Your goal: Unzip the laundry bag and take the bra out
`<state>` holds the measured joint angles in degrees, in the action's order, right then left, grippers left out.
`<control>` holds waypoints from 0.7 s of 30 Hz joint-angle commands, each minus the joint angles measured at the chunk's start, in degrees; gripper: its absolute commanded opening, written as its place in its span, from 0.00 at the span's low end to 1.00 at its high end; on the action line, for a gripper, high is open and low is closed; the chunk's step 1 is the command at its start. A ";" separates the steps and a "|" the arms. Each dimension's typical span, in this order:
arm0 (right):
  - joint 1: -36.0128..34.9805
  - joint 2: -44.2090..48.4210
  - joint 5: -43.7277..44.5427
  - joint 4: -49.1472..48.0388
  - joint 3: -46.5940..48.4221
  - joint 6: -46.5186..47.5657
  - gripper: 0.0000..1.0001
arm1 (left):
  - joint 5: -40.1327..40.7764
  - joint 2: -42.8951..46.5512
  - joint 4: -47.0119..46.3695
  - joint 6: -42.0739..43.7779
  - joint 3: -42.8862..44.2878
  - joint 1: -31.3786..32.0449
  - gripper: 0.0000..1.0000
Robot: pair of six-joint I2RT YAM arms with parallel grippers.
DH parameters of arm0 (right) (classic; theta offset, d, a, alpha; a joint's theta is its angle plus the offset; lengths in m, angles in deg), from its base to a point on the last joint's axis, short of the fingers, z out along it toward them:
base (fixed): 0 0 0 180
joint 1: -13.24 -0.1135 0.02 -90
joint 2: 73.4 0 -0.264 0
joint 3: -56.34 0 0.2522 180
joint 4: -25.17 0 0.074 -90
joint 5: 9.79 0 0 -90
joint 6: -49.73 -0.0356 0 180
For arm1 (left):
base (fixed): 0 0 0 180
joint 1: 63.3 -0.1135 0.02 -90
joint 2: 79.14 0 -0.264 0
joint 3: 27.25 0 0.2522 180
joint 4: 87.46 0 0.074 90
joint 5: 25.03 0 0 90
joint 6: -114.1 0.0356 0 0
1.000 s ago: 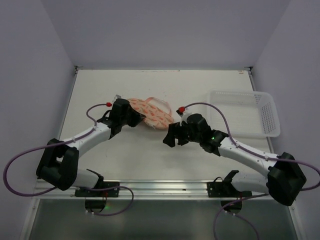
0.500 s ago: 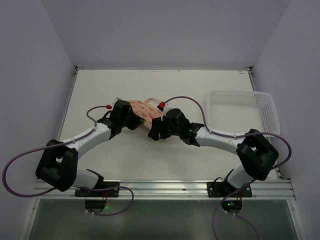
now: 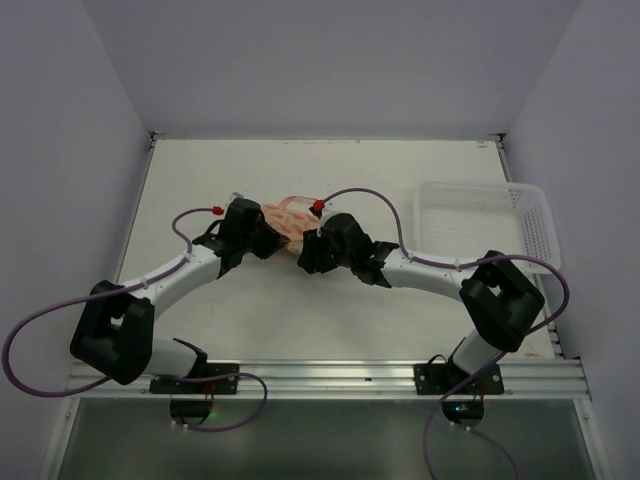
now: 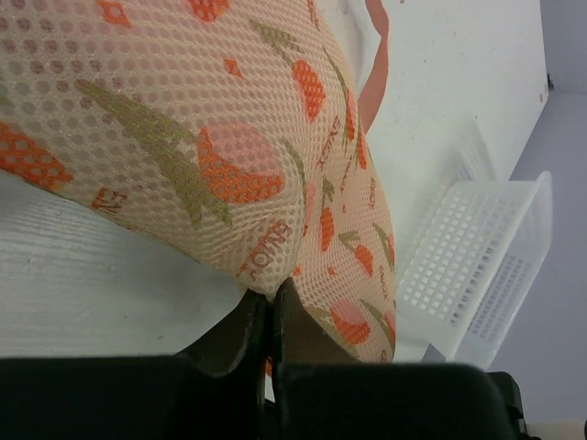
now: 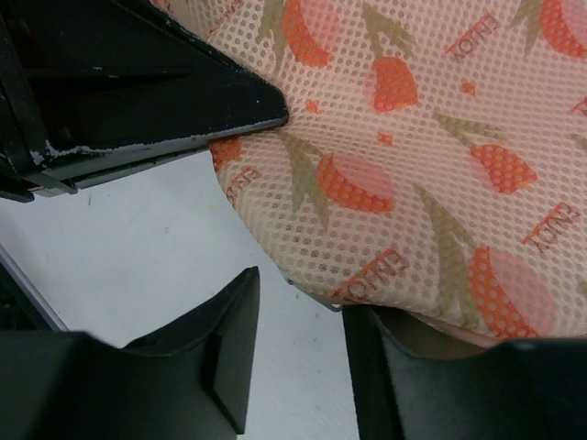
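From above, the laundry bag [image 3: 288,218] lies in the middle of the table [image 3: 400,170], between the two arms. The left gripper [image 3: 264,238] is at its left side. The right gripper [image 3: 308,262] is at its near right side. A white basket [image 3: 500,215] sits well apart on the right.

In the left wrist view, the two fingers [image 4: 240,335] are pressed together and pinch the bag's edge (the mesh bulges just above them).

In the right wrist view, the fingers [image 5: 225,344] stand apart and hold nothing. The bag's edge lies just beside the gap.
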<state>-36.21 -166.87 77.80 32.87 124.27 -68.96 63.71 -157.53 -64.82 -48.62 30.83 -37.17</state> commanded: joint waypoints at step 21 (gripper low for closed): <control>1.28 13.38 9.44 5.89 -10.39 4.96 0.00 | -0.67 1.23 1.66 17.42 3.06 -4.50 0.00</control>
<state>-36.12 -158.17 83.15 35.53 116.64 -64.89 62.21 -157.01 -64.14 -38.53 31.38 -39.53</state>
